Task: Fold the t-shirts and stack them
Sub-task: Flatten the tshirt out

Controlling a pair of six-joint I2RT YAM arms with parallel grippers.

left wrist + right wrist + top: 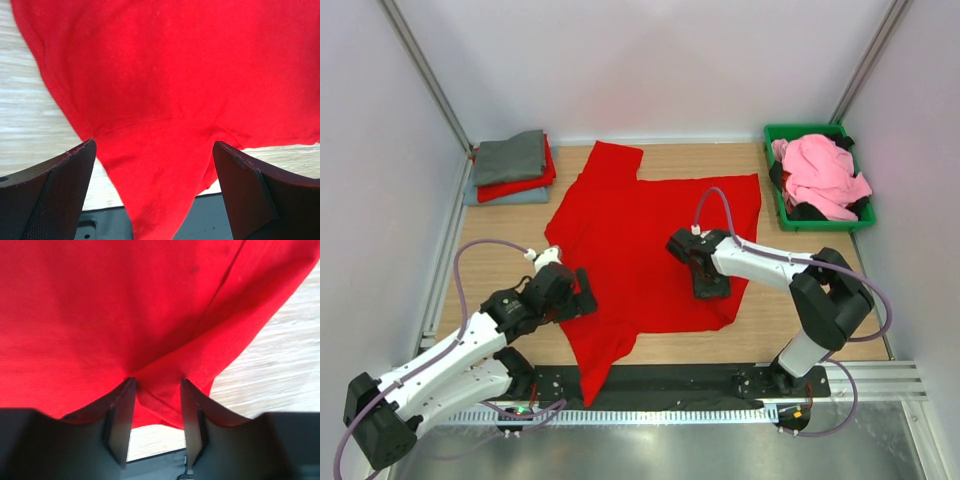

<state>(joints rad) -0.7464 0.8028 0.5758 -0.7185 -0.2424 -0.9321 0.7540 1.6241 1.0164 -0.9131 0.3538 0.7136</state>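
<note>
Hem corner at near-right of the big red t-shirt (640, 240), spread flat mid-surface (520, 215) w/ body axis L-R, sits btwn our right gripper (157, 381) jaws, part-closed (gripped or not, we can't tell), while left gripper (154, 145) hangs wide open over near-left sleeve.

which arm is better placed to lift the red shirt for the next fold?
Right, probably. The right gripper sits at the near right corner of the red t-shirt, jaws narrow with a ridge of cloth between them. The left gripper hangs wide open above the near sleeve, holding nothing.
</note>
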